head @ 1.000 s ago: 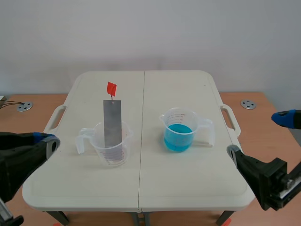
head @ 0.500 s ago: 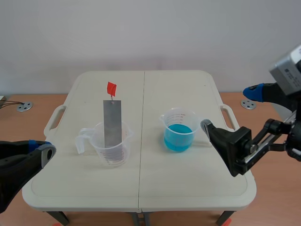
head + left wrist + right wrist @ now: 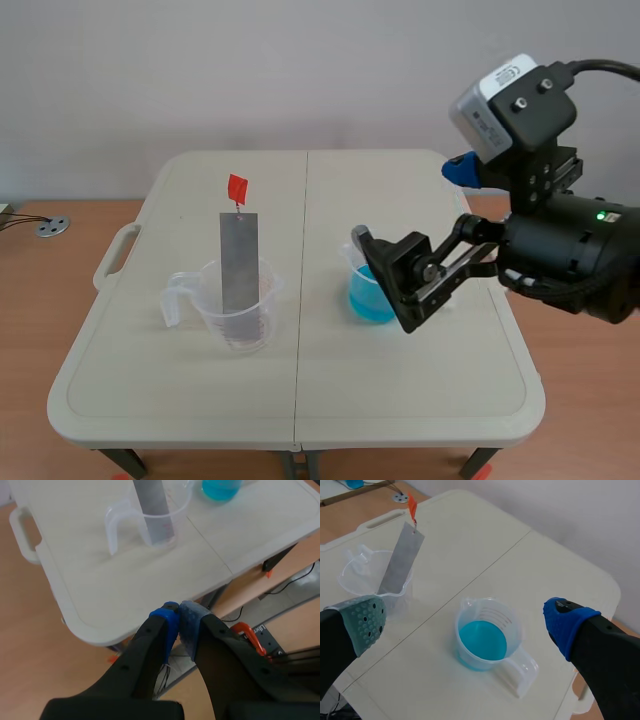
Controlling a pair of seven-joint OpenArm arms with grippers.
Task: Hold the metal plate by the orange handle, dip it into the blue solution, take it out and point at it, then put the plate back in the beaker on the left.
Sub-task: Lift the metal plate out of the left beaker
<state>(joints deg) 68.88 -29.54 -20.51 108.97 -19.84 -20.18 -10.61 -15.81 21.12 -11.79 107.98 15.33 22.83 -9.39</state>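
**A:** What are they working on, and in what sort of room?

**B:** A cream folding desk (image 3: pixel 300 400) with a seam down its middle and a moulded grip on each side. It stands on a brown wooden floor (image 3: pixel 40 310) in front of a plain pale wall (image 3: pixel 300 70). A round metal disc (image 3: pixel 52 227) lies on the floor.

**A:** And the containers?

**B:** There are two clear jugs with handles. The left beaker (image 3: pixel 250 335) holds the metal plate (image 3: pixel 239 262). The right beaker (image 3: pixel 495 611) is part filled with the blue solution (image 3: pixel 482 640).

**A:** How does the plate sit?

**B:** On its short end inside the left beaker. Its long axis is close to upright and it leans on the rim. The orange handle (image 3: pixel 237 187) is at the top end, well above the rim.

**A:** Where are the claws?

**B:** The right claw (image 3: pixel 467 616) hangs above the desk with its fingers spread wide, gripping nothing. The right beaker lies under it, between the two pads. The plate is ahead of that claw, out beyond the grey-green pad, and nothing touches it.

**A:** The left one?

**B:** The left claw (image 3: pixel 179 616) has its pads pressed together with nothing between them. It sits off the desk's near corner. The left beaker and the plate are ahead of it, across the desk top, well apart from it.
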